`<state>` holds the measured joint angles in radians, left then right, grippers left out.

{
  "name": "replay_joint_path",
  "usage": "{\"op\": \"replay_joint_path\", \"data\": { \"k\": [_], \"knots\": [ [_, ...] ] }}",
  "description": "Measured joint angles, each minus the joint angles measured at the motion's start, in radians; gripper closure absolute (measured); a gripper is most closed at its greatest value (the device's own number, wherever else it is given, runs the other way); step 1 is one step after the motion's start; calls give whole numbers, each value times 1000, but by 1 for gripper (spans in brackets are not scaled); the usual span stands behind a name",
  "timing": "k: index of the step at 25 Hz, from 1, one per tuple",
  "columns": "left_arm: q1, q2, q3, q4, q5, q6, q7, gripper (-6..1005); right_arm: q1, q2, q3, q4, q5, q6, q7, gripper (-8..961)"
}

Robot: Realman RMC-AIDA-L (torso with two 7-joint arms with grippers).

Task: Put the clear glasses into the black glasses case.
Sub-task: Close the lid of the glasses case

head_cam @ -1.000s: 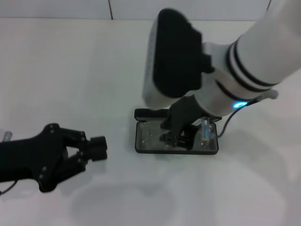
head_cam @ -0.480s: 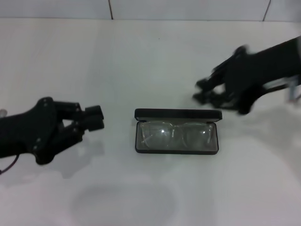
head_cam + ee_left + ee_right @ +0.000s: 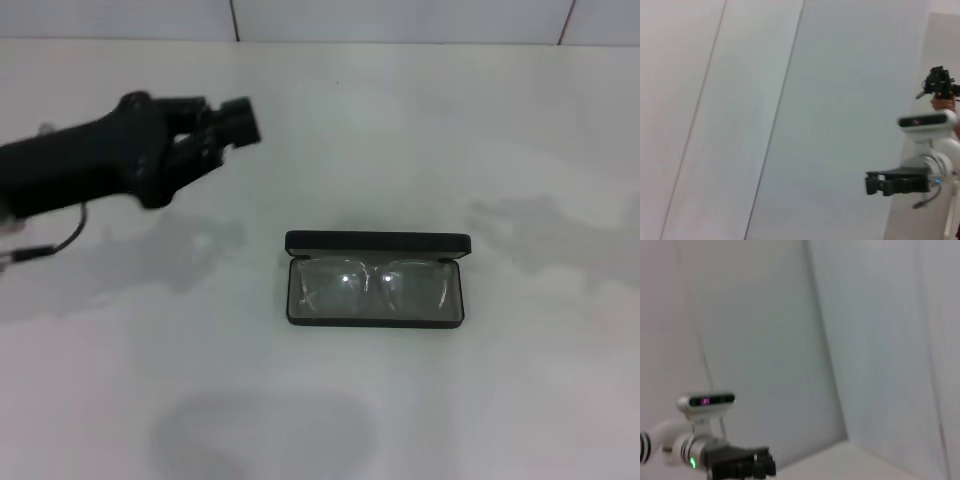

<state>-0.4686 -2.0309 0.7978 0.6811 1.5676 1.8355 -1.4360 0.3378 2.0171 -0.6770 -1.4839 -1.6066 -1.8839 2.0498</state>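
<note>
Lying open near the middle of the white table (image 3: 520, 400): the black glasses case (image 3: 377, 243), long side running left to right, lid tipped up along the far edge, tray facing up; inside the tray, flat against the grey lining, the clear glasses (image 3: 372, 287), both lenses side by side and catching small bright glints; no lettering readable on the lid or anywhere on the case from the head view.

Raised above the table at the far left, well apart from the case: the left gripper (image 3: 232, 118), black, at the end of a dark arm reaching in from the left edge; fingertips close together with nothing between them, though whether fully closed or slightly parted cannot be told; a thin cable (image 3: 50, 246) hanging in a loop beneath the arm near the left edge.

Nowhere in the head view: the right gripper; only soft shadows on the right part of the table.

In the left wrist view, mostly pale wall panels (image 3: 790, 120); far off at one side, the right gripper (image 3: 875, 183), a black block on a white arm with a small blue light, below its own white wrist camera with its dark sensor bar; fingers too small to judge.

In the right wrist view, again pale walls; low in the corner, the left gripper seen from afar on a white arm with a green light, beneath its own white wrist camera with a pink-lit bar; no readable writing in either wrist view.
</note>
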Motion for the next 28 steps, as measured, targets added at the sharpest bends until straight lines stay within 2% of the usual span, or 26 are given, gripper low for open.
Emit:
{"op": "replay_joint_path", "data": {
  "k": [5, 8, 11, 13, 16, 21, 28],
  "knots": [
    [-101, -17, 3, -4, 67, -101, -28, 863, -5, -13, 169, 253, 8, -5, -119, 732],
    [-163, -36, 30, -16, 138, -206, -48, 860, -7, -42, 261, 405, 5, -22, -163, 730],
    [-198, -50, 80, -36, 192, -261, -65, 813, -9, -61, 288, 502, 5, -20, -203, 729],
    [-219, -54, 117, -63, 211, -299, -71, 781, -10, -70, 291, 543, 5, -16, -220, 728],
    [-248, -55, 167, -114, 215, -336, -66, 785, -10, -80, 293, 591, 4, -13, -238, 726],
    [-259, -58, 262, -142, 214, -412, -63, 788, -7, -81, 286, 619, -2, 6, -255, 724],
    [-263, -60, 287, -195, 207, -471, -39, 789, 4, -83, 286, 628, -24, 11, -256, 720]
  ]
}}
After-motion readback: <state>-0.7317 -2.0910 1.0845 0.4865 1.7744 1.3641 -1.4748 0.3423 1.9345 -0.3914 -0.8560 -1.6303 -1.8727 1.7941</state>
